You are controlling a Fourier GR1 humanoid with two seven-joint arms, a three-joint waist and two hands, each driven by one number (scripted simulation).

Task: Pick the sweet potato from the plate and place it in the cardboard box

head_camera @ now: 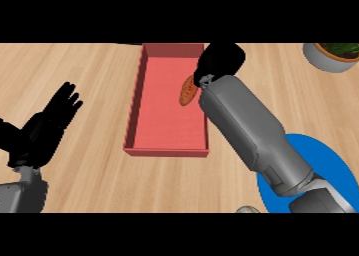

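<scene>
The sweet potato hangs over the red cardboard box, the right hand curled round its upper end. Best lowered toward the floor before the fingers part. The left hand rests open, holding nothing; the blue plate lies under the right arm.

grey plant pot with green leaves sits on wooden counter, far right corner; small grey object at counter's near edge.

Right robot hand curled over sweet potato above red cardboard box.
</scene>
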